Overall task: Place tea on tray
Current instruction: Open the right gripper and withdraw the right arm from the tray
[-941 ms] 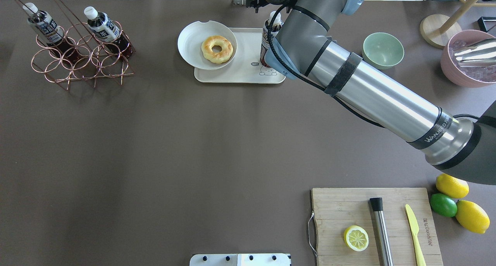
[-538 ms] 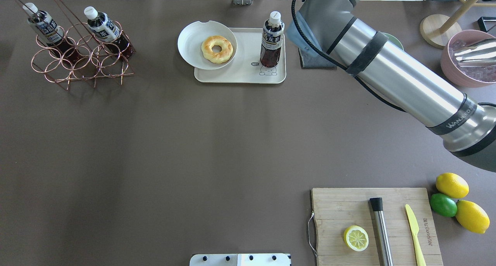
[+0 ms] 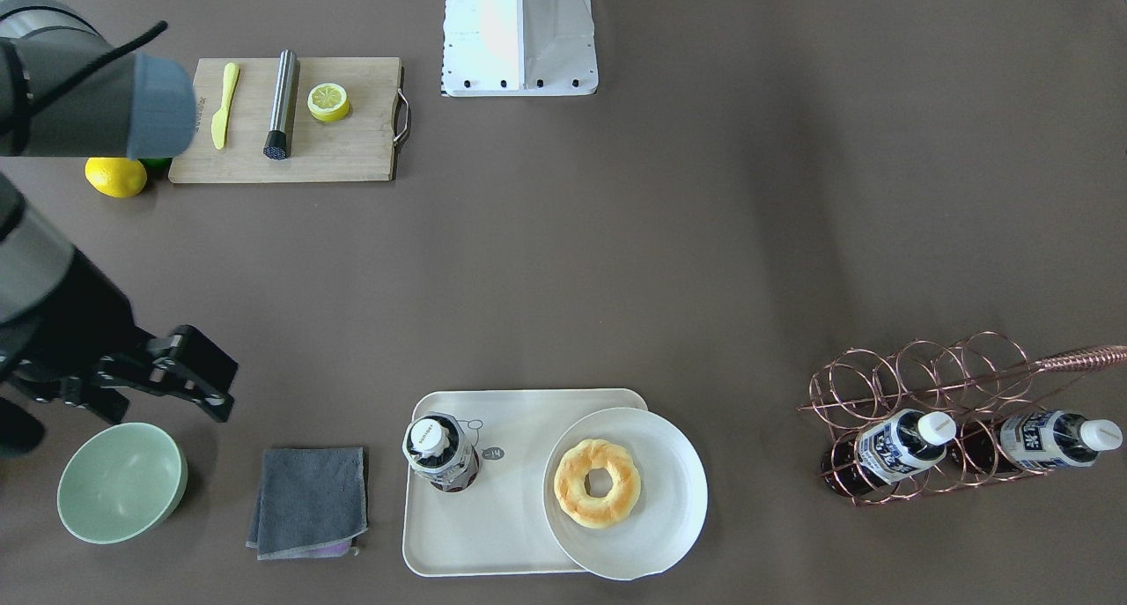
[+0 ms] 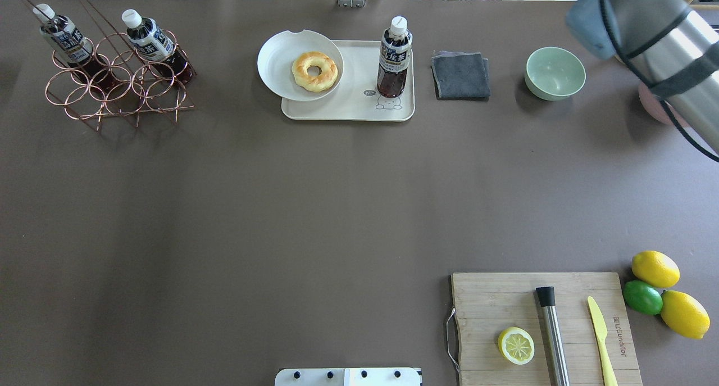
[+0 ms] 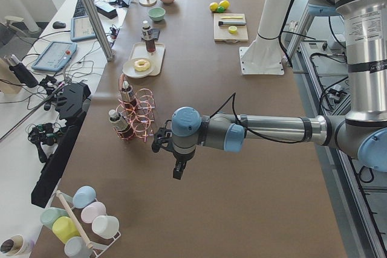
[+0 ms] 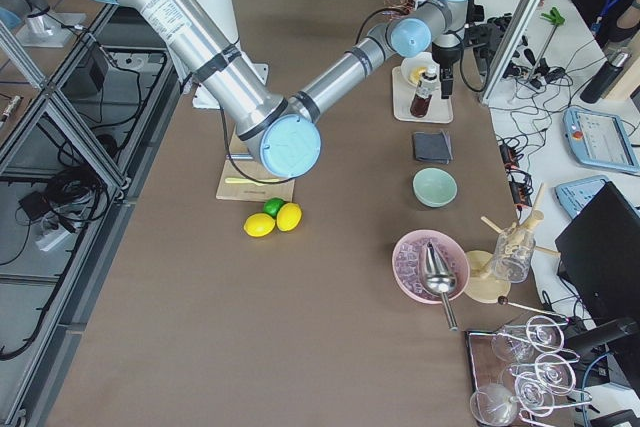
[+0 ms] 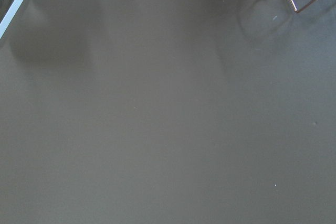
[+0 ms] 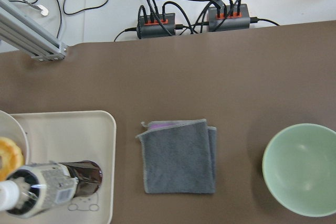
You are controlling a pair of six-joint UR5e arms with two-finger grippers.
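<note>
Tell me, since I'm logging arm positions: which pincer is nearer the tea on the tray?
Right. The right pincer hangs over the table near the grey cloth, just off the tray holding the tea. The left pincer is far off, beyond the wire rack.

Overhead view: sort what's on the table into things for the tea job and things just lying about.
Job: tea, standing on the tray.
Lying about: plate, doughnut, wire rack, its two bottles, cloth, bowl, cutting board, lemons, lime.

tea point(image 4: 393, 57): clear glossy plastic | tray point(image 4: 337, 108): matt | rack point(image 4: 121, 83): coppery metal wire | board point(image 4: 483, 303): wood | towel point(image 4: 460, 74): cloth
</note>
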